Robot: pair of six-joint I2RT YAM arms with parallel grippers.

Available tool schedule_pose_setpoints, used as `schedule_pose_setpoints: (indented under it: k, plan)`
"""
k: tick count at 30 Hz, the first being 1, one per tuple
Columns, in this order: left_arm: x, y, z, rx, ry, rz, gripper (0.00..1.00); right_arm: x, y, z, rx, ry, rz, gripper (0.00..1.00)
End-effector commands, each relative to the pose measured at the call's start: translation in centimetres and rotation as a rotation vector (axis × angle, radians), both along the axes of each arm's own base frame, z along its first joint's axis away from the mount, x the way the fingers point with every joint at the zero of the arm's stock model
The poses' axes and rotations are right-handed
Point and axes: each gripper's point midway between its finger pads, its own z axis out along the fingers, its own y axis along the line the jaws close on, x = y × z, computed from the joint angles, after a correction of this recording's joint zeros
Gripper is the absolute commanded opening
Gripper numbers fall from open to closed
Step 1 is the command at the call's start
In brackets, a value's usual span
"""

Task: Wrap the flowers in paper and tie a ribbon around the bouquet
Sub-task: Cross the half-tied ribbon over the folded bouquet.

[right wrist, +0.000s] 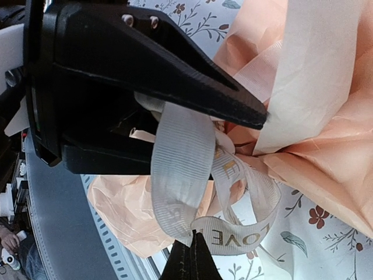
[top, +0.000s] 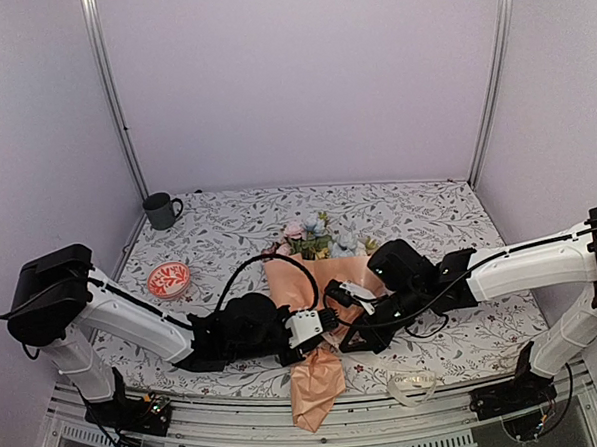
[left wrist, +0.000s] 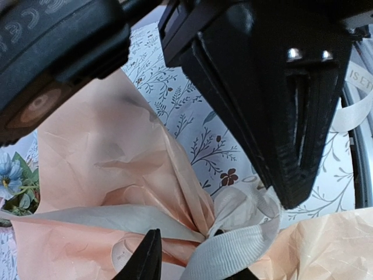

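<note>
Top external: paper wraps flowers.
Right wrist: ribbon not yet knotted, clenched in right end effector.
Left end effector: cannot tell.

Printed in gold capitals on the ribbon: "LOVE", read in the right wrist view just to the right of the right gripper, on the loop nearest its tips. Higher on the same strip, above that gripper, more gold letters, folded over and not legible beyond a possible "E". In the left wrist view, far up and to the right of the left gripper, faint capitals on the ribbon at the picture's edge, perhaps "ISET", cut off. Embossed on the black housing, above and left of that gripper: marks like "CE", not certain.
</note>
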Motion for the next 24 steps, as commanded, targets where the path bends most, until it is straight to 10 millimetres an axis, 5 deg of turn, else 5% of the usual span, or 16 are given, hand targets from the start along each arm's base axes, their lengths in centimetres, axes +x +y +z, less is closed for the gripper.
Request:
schedule_pose_setpoints:
  k: [1, 7, 15, 19, 24]
  plan:
    - [0.4, 0.0, 1.8, -0.064, -0.010, 0.013, 0.29, 0.5, -0.1, -0.4, -0.029, -0.026, -0.019, 0.00]
    - [0.2, 0.2, 2.2, -0.081, -0.011, 0.003, 0.28, 0.8, -0.6, -1.3, -0.076, -0.028, -0.046, 0.00]
    - [0.0, 0.2, 1.1, -0.062, 0.004, -0.009, 0.10, -0.1, 0.1, 0.0, -0.011, -0.005, 0.000, 0.03]
    - [0.1, 0.1, 1.1, -0.063, 0.002, -0.001, 0.00, -1.1, 0.3, 0.2, 0.018, 0.035, 0.053, 0.09]
    - [0.3, 0.3, 1.4, -0.070, -0.009, 0.010, 0.00, -1.5, -0.3, 0.8, 0.015, 0.016, 0.072, 0.20]
